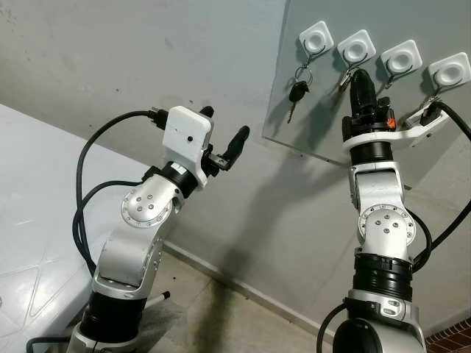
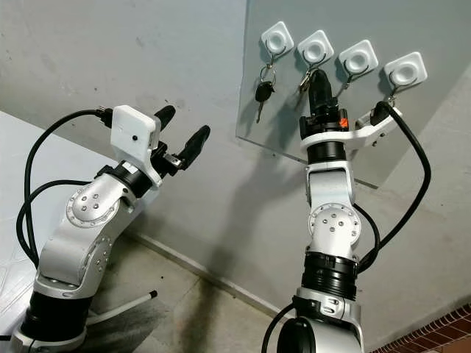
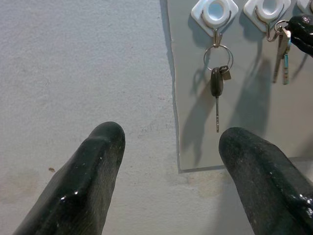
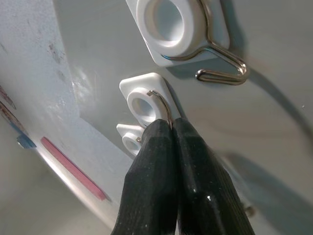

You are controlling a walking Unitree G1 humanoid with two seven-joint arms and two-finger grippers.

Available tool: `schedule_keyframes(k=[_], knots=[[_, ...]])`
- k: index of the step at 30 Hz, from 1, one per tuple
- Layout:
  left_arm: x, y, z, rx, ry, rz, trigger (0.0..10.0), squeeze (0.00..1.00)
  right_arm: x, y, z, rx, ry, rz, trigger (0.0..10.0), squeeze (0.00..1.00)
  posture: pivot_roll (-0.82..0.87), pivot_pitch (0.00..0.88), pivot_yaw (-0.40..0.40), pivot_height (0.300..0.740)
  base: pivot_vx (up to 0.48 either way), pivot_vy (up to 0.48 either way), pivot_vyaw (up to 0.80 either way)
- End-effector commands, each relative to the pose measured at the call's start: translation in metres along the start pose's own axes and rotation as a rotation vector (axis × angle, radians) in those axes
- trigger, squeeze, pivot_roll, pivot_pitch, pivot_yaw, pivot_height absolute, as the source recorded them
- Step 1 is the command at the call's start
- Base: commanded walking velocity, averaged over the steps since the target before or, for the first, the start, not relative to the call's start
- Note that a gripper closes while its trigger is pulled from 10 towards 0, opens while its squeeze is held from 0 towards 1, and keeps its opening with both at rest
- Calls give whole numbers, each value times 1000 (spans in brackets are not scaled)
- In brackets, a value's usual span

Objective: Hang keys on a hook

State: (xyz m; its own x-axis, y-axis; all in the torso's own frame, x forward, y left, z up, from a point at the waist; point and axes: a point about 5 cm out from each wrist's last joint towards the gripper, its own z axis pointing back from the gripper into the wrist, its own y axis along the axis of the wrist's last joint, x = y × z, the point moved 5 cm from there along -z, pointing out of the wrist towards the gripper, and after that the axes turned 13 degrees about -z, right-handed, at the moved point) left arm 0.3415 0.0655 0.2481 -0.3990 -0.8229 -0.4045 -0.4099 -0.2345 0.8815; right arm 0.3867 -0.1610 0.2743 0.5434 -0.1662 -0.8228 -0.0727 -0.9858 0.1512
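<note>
A grey panel [image 1: 324,125] on the wall carries a row of white hooks. A black car key [image 1: 298,92] on a ring hangs from the first hook [image 1: 316,38]. My right gripper [image 1: 359,73] is raised to the second hook [image 1: 356,50]. Its fingers [image 4: 156,147] are shut, with a thin wire ring [image 4: 161,105] pinched at their tips, right against the hook's white knob. A silver key [image 3: 281,49] dangles beside those fingers. Left of the panel, my left gripper [image 1: 226,123] stands open in the air, holding nothing.
Two more white hooks [image 1: 401,57] follow to the right on the panel; something small hangs under the last one [image 1: 450,71]. The bare grey wall [image 1: 110,66] spreads to the left, with a skirting and concrete floor [image 1: 221,309] below. Black cables loop off both wrists.
</note>
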Motion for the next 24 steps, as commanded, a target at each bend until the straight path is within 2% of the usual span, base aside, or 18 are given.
schedule_keyframes(k=[1,8,11,13,19,20,21,23,24], knots=[[-3,8,-1,20,12,-5,10000,0,-4,8,-3,25,11,1,10000,0,-59,0,-22,740,0,0,0],[-4,8,-1,22,12,-5,10000,0,1,1,-1,-17,-13,16,10000,0,-62,0,-23,740,0,0,0],[-4,8,0,21,15,-3,10000,0,21,-4,6,-26,-102,-9,10000,0,-60,0,-25,740,0,0,0],[-4,8,0,19,18,-3,10000,0,26,-5,8,-24,-126,-21,10000,0,-60,0,-25,740,0,0,0],[-5,8,0,17,24,-2,10000,0,29,-5,9,-24,-140,-28,10000,0,-59,0,-26,740,0,0,0],[-5,8,0,17,25,-2,10000,0,29,-5,9,-26,-136,-26,10000,251,-58,0,-26,740,0,0,0],[-5,8,1,16,27,-2,10000,0,29,-6,10,-29,-132,-24,10000,1000,-59,0,-26,740,0,0,0],[-6,7,1,16,30,-1,10000,0,28,-6,10,-30,-124,-18,10000,1000,-58,0,-26,740,0,0,0],[-7,6,1,11,39,-1,10000,0,27,-8,11,-45,-114,17,10000,1000,-59,0,-26,740,0,0,0]])
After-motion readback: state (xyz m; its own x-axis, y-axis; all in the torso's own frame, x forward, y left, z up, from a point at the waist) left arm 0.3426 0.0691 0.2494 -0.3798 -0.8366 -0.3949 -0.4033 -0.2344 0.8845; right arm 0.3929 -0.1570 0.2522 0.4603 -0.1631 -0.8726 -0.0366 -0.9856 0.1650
